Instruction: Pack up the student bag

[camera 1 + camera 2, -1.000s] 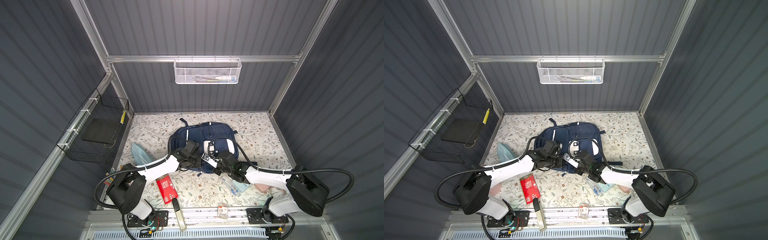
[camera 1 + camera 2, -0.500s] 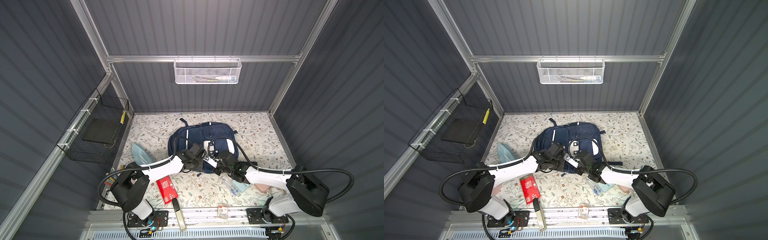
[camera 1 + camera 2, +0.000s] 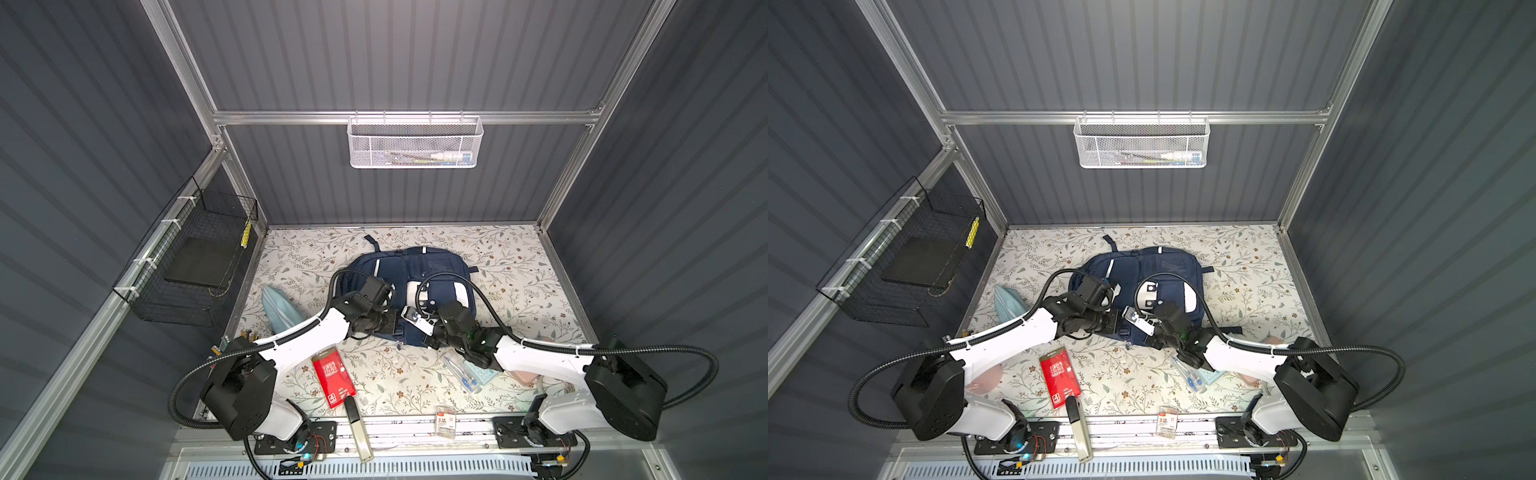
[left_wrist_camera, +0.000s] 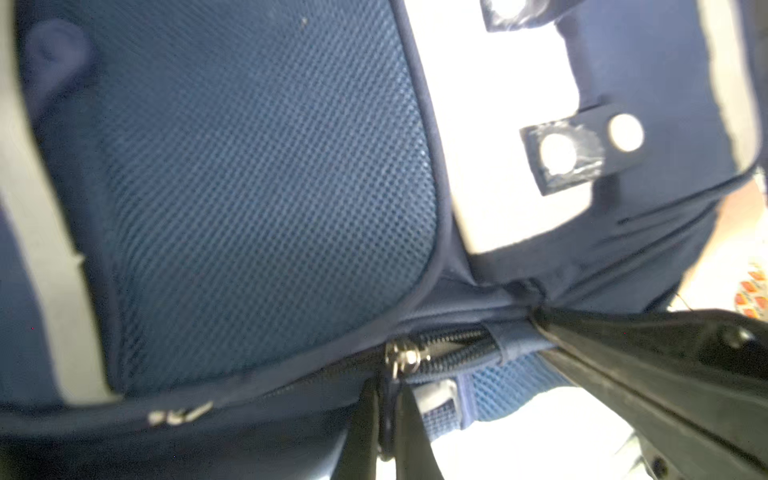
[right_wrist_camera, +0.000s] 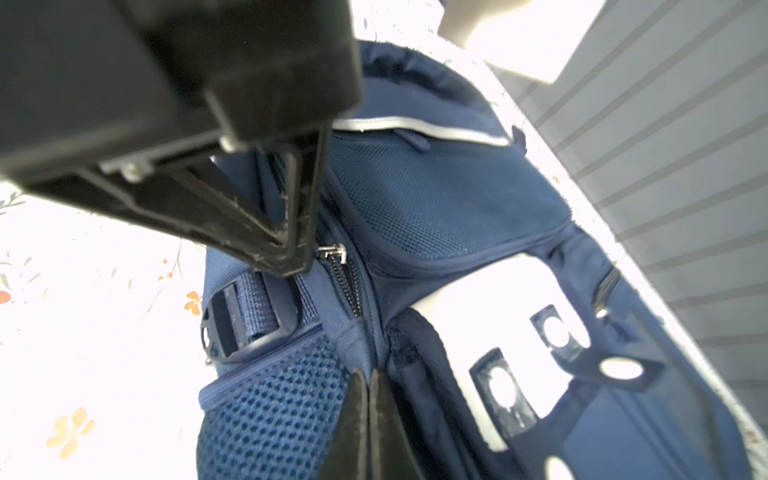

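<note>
While its jaws press together on the short dark zip pull [image 4: 388, 419], the left gripper [image 4: 387, 390] sits at the near edge of the large navy-blue fabric backpack [image 3: 432, 266]. The right gripper [image 5: 368, 409], likewise closed, pinches the backpack's fabric just beside it. The backpack lies flat mid-table on the floral tablecloth [image 3: 511, 257].

Little lettering I can read here

The red packet [image 3: 333, 378] carries a white boxed "4" at its near end, and its other white print is too small for me. The small carded pack [image 3: 1168, 422] on the front rail shows what looks like a "3".
</note>
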Robot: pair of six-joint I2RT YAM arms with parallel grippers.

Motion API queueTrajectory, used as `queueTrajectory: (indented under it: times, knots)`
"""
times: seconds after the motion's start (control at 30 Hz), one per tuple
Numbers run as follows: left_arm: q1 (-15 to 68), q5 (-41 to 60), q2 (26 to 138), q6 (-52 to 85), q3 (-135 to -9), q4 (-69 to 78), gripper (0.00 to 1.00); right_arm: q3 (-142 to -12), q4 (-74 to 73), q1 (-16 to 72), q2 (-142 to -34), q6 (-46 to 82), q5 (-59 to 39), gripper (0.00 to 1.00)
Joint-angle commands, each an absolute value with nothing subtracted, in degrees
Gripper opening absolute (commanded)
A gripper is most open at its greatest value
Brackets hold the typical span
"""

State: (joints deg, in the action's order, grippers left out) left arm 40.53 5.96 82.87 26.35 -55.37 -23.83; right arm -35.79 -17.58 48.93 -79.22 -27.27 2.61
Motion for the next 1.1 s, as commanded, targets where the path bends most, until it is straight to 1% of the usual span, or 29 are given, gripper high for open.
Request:
queueTrajectory:
  times: [0.0, 0.1, 0.2, 0.23, 0.27, 0.3, 0.33, 0.37, 0.43, 0.47, 0.57, 0.6, 0.67, 0.73, 0.8, 0.87, 0.9, 0.93, 1.0, 1.07]
  knots:
    - [35.6, 0.8, 80.5, 26.2, -54.8, -29.9, 0.00, -36.0, -9.2, 46.9, -77.2, -29.8, 10.8, 0.00]
    - [35.4, 5.1, 81.0, 26.6, -54.2, -28.1, 0.00, -36.9, -7.2, 46.1, -76.8, -29.0, 7.6, 0.00]
    - [36.1, 14.3, 82.6, 26.9, -53.3, -22.8, 0.00, -38.8, -3.1, 46.4, -78.6, -30.2, -0.4, 0.00]
    - [36.8, 15.8, 82.8, 27.1, -53.0, -21.1, 0.00, -39.4, -2.4, 47.2, -79.5, -30.7, -0.9, 0.01]
    - [37.3, 16.6, 83.0, 27.0, -53.0, -20.3, 0.00, -39.7, -2.1, 47.8, -80.2, -31.1, -1.0, 0.07]
    - [37.7, 17.4, 83.2, 26.8, -53.1, -19.9, 0.04, -39.8, -2.4, 48.4, -80.7, -31.7, -0.9, 0.14]
    - [37.8, 17.7, 83.5, 26.6, -53.2, -19.8, 0.06, -39.5, -3.4, 48.9, -81.0, -32.0, -0.3, 0.19]
    - [37.8, 17.6, 83.8, 26.3, -53.3, -19.9, 0.07, -39.4, -4.1, 49.0, -81.3, -32.3, -0.2, 0.22]
    - [37.9, 15.9, 84.2, 25.5, -53.3, -20.6, 0.16, -39.8, -4.3, 48.9, -82.4, -32.7, 0.2, 0.23]
    - [38.2, 14.6, 84.5, 24.8, -53.5, -21.4, 0.18, -40.3, -3.9, 48.9, -83.0, -33.0, 0.5, 0.23]
    - [38.7, 12.4, 84.3, 23.8, -52.5, -21.5, 0.35, -41.3, -3.1, 48.9, -85.1, -33.7, 1.0, 0.22]
    - [38.7, 12.5, 84.1, 23.9, -51.8, -20.6, 0.37, -41.6, -3.1, 48.9, -85.5, -33.7, 1.0, 0.21]
    - [39.0, 12.0, 84.2, 23.8, -51.0, -19.8, 0.39, -42.0, -2.9, 48.9, -86.3, -33.7, 0.7, 0.19]
    - [39.6, 10.5, 84.6, 23.4, -50.7, -19.6, 0.40, -42.3, -3.1, 48.9, -86.6, -33.5, 0.3, 0.17]
    - [41.6, 6.1, 84.6, 22.0, -50.9, -20.4, 0.41, -42.3, -3.4, 48.7, -86.7, -32.9, -0.1, 0.16]
    - [43.6, 0.1, 84.7, 20.9, -51.7, -22.6, 0.45, -42.2, -3.7, 48.5, -86.6, -32.7, -0.6, 0.14]
    - [43.8, -0.1, 84.7, 20.7, -51.1, -22.0, 0.48, -41.9, -4.0, 48.5, -86.5, -32.8, -0.7, 0.12]
    - [43.7, -0.4, 84.3, 20.4, -50.2, -20.7, 0.48, -41.5, -4.2, 48.5, -86.3, -32.9, -1.0, 0.11]
    - [43.7, -0.9, 83.0, 19.7, -48.6, -18.1, 0.48, -40.8, -4.4, 48.4, -85.8, -33.4, -1.1, 0.05]
    - [43.6, -2.5, 81.9, 18.0, -48.9, -18.9, 0.48, -40.6, -3.7, 48.2, -85.1, -34.1, -0.9, 0.00]
